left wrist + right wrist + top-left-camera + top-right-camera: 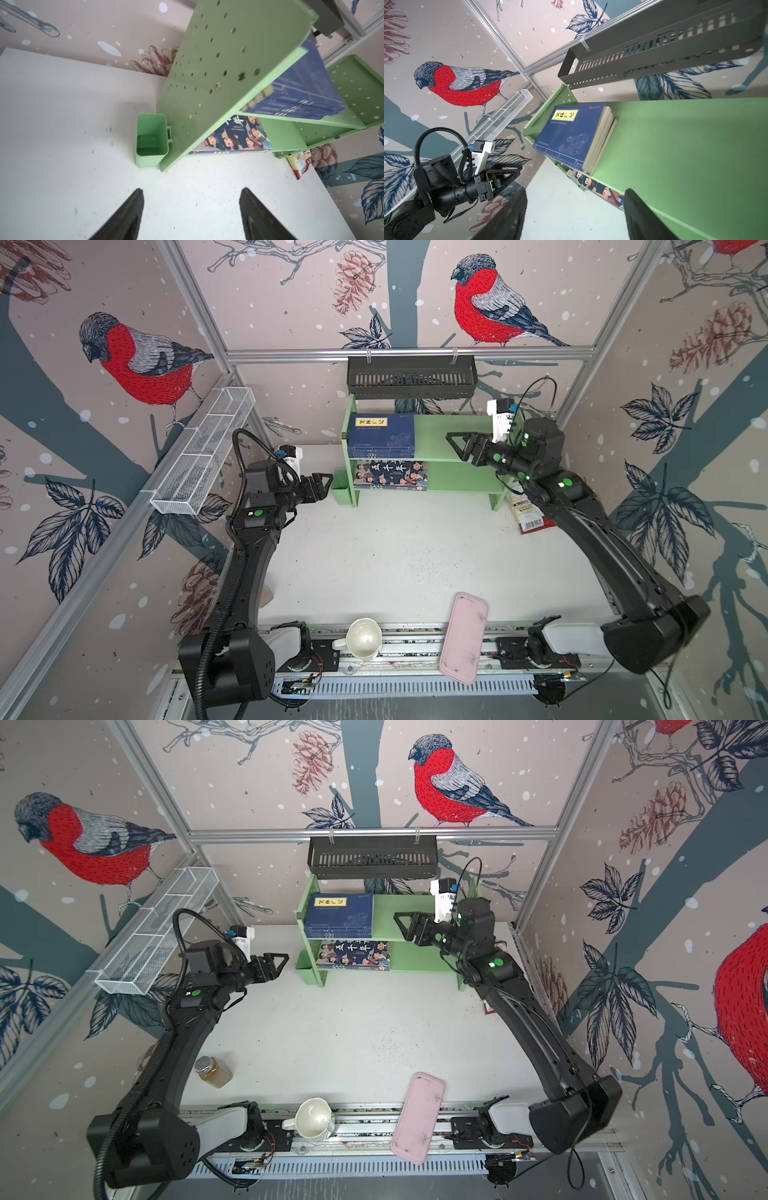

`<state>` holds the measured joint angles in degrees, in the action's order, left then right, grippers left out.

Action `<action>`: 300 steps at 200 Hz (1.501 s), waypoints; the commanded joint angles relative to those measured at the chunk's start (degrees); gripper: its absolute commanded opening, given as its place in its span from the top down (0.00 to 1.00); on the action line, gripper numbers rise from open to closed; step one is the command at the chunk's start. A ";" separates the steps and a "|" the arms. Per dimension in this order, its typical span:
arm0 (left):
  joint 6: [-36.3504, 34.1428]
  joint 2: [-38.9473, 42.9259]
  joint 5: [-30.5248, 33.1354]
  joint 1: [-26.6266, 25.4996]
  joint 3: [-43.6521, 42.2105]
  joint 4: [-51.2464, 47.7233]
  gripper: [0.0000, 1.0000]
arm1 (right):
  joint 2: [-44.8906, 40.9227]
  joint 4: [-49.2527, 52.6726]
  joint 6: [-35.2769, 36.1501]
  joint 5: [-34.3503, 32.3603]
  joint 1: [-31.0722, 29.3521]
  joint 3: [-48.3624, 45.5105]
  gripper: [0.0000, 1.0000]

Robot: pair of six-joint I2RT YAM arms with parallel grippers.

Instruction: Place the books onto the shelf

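The light green shelf (432,435) stands at the back of the table. A stack of navy-blue books (381,435) with a yellow label lies flat at the left end of its top tier. The larger cartoon-cover book (390,475) lies on the lower tier beneath them. My left gripper (325,486) hovers just left of the shelf's side panel (218,62), open and holding nothing. My right gripper (456,445) hangs over the top tier to the right of the navy stack (571,133), open and empty.
A small green cup (338,491) hangs on the shelf's left side. A black slotted basket (411,377) hangs above the shelf and a white wire basket (203,452) on the left wall. A snack bag (528,514), a pink tray (463,639), a white mug (363,639) and a jar (212,1071) lie around.
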<state>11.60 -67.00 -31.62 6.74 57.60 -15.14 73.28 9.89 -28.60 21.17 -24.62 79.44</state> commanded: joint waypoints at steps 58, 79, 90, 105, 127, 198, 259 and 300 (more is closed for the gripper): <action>-3.19 4.03 2.80 1.26 -12.15 10.96 0.26 | -13.42 -9.92 1.87 -6.70 -7.16 -26.70 0.34; -2.19 3.68 1.93 1.26 -12.43 11.41 0.26 | -13.67 -13.40 0.26 -8.87 -8.92 -31.53 0.36; -2.68 3.84 1.98 1.26 -12.96 12.40 0.26 | -13.68 -14.78 -0.23 -10.37 -9.29 -33.83 0.36; -3.92 4.40 3.04 1.26 -14.87 14.94 0.26 | -13.61 -16.94 0.93 -12.27 -9.36 -36.52 0.31; -5.87 4.59 5.38 1.25 -17.53 17.07 0.25 | -12.40 -17.27 3.43 -17.56 -9.33 -38.08 0.17; -5.52 -2.36 15.61 1.67 -23.67 30.98 0.17 | -7.25 -29.42 17.42 -32.81 -7.99 -43.54 0.00; -2.41 -10.12 18.01 3.89 -30.44 50.99 0.16 | -7.04 -46.10 28.36 -42.83 -3.75 -55.20 0.00; -2.55 -12.71 21.67 3.89 -36.88 67.09 0.14 | -7.29 -55.90 25.38 -40.33 6.55 -61.43 0.00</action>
<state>8.80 -78.30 -12.82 10.52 23.62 35.90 65.69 -35.97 -2.74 -19.22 -22.41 20.60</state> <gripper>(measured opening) 0.857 0.997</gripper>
